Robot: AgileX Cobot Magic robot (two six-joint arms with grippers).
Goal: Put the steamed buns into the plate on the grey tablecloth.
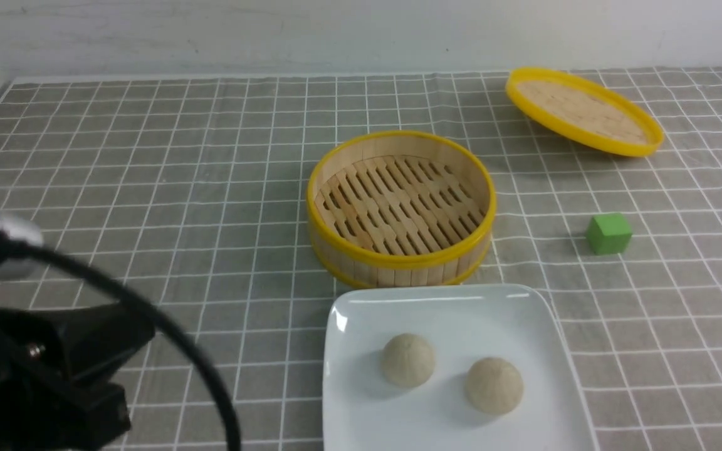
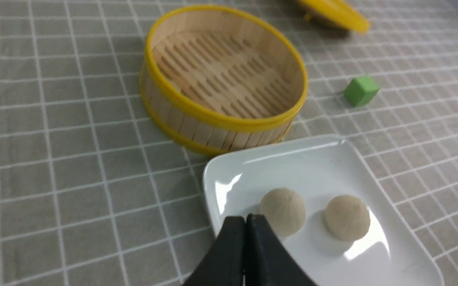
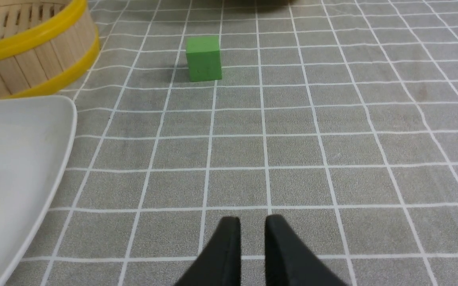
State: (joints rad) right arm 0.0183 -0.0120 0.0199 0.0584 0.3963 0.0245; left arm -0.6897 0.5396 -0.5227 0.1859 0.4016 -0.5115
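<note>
Left wrist view: left gripper [image 2: 246,222] clenched on nothing, tips just in front of the nearer of the two steamed buns [image 2: 282,210], both resting apart on the white square plate [image 2: 312,159]. Buns sit round, pleated tops up, no long axis. Right gripper [image 3: 252,226] hangs slightly parted over bare grey tablecloth [image 3: 332,139], grasping nothing, plate off to its side. Front view: left arm only a dark blur; right arm out of frame. Bamboo steamer [image 1: 400,207], lid [image 1: 583,111], green cube [image 1: 608,233] beyond.
</note>
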